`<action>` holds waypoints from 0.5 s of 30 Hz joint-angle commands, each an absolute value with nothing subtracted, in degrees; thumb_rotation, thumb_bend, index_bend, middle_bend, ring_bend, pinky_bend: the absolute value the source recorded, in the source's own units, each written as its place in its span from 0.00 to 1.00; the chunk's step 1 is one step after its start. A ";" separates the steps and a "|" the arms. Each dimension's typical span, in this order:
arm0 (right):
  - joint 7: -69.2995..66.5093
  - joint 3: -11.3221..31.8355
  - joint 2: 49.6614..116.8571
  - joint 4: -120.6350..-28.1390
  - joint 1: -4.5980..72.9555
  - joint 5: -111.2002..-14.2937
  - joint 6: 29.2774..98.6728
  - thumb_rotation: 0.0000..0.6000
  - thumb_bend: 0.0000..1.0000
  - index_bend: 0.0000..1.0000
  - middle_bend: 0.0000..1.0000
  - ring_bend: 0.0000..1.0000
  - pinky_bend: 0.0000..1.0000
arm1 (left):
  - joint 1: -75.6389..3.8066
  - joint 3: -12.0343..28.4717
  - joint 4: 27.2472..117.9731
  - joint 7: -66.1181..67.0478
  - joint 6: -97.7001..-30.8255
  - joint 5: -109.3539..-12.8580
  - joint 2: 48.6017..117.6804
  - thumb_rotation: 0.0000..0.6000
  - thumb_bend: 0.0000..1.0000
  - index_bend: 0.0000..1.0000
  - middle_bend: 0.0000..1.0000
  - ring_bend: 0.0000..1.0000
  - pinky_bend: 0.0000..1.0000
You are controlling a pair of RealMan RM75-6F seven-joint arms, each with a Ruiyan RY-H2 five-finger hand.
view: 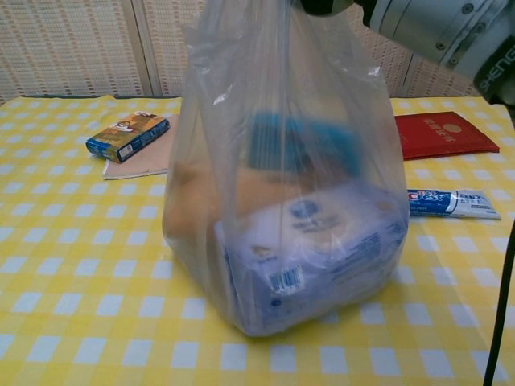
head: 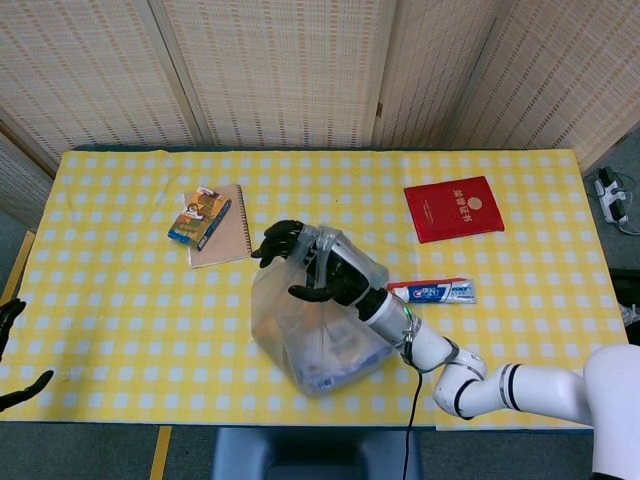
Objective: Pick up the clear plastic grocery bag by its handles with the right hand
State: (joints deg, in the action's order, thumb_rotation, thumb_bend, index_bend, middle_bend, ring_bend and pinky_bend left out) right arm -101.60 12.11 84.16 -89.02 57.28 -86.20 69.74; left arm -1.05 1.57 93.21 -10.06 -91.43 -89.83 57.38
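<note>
The clear plastic grocery bag [head: 310, 335] hangs above the yellow checked table, filled with a white-and-blue pack, something orange and something blue. In the chest view the bag [view: 282, 209] fills the middle of the frame, its bottom just off the cloth. My right hand [head: 310, 265] carries the bag by its handles, which are looped over the hand, fingers half curled. In the chest view only the right wrist [view: 434, 28] shows at the top. My left hand [head: 15, 355] sits at the far left edge, off the table, fingers apart and holding nothing.
A red booklet [head: 453, 208] lies at the back right. A toothpaste tube [head: 432, 292] lies just right of the bag. A brown notebook [head: 222, 225] with a small blue and yellow box sits at the back left. A black cable [head: 412, 420] hangs by the front edge.
</note>
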 commanded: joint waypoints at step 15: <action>-85.84 23.57 84.73 -99.67 54.16 -62.71 59.24 1.00 0.60 0.61 0.75 0.92 0.91 | -1.41 1.39 93.24 -9.66 -90.75 -90.10 57.53 1.00 0.23 0.00 0.12 0.12 0.10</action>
